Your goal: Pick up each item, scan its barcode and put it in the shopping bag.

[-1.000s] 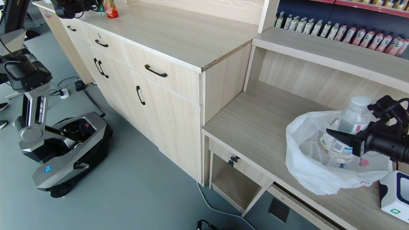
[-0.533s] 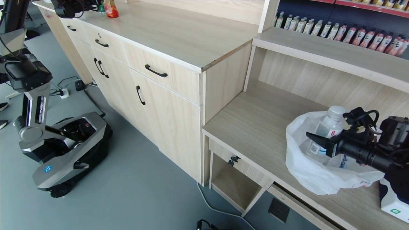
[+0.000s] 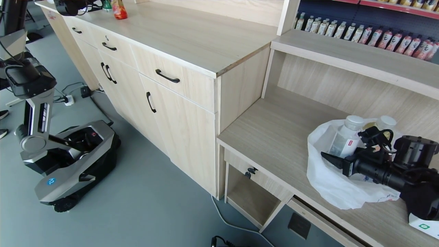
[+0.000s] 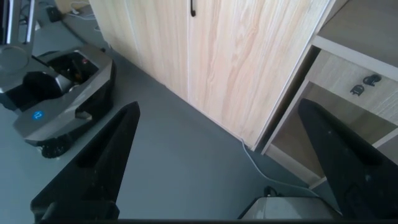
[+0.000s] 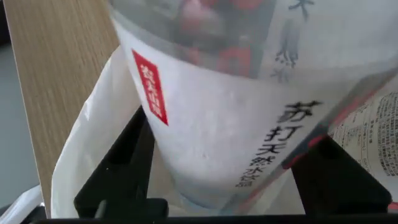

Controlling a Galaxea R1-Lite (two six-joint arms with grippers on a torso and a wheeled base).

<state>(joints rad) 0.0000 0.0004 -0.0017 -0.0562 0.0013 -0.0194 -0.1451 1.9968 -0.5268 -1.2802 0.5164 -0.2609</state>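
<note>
White bag point(image 3: 329, 185) holds the bottle point(image 3: 344, 140), being released by the right gripper point(image 3: 337, 157), whose arm stretches level from the right across the desk point(image 3: 274, 130). Left wrist: the left gripper point(image 4: 214, 168) hangs spread wide over floor point(image 4: 186, 143). Right wrist: fingers point(image 5: 112, 180) loosen around the bottle's sides.

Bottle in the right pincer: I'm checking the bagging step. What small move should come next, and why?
Probably finish opening the right pincer and let go: it is already releasing the bottle, whose lower part sits inside the shopping bag.
</note>
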